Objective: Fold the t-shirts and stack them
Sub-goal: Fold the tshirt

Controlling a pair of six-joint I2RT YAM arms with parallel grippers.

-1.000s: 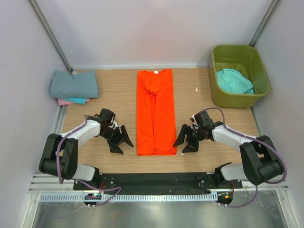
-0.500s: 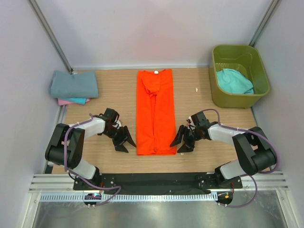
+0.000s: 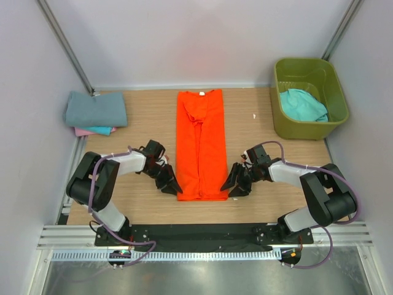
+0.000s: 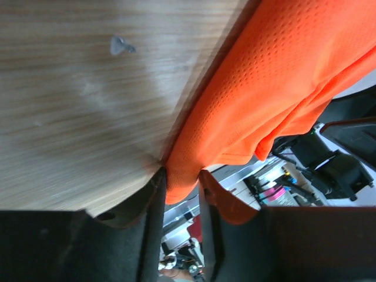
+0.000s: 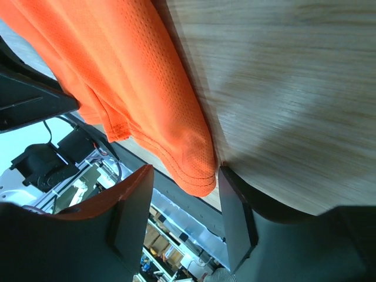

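The bright orange t-shirt [image 3: 201, 144] lies as a long narrow strip in the middle of the table, neck label at the far end. My left gripper [image 3: 171, 184] is at its near left corner. In the left wrist view the fingers [image 4: 182, 188] are pinched on the orange corner [image 4: 264, 76]. My right gripper [image 3: 233, 184] is at the near right corner. In the right wrist view its jaws [image 5: 185, 194] stand wide apart around the hem corner [image 5: 135, 76], which touches only the table-side finger.
A folded grey-blue shirt [image 3: 96, 109] tops a stack at the far left, with pink and teal edges [image 3: 92, 131] under it. The olive-green tub [image 3: 307, 61] at the far right holds a teal shirt [image 3: 302, 104]. A small white speck [image 3: 254, 115] lies on the wood.
Both grippers are now at the shirt's near corners. The left one travelled right and has narrowed onto the left corner. The right one has slid slightly left around the right corner.
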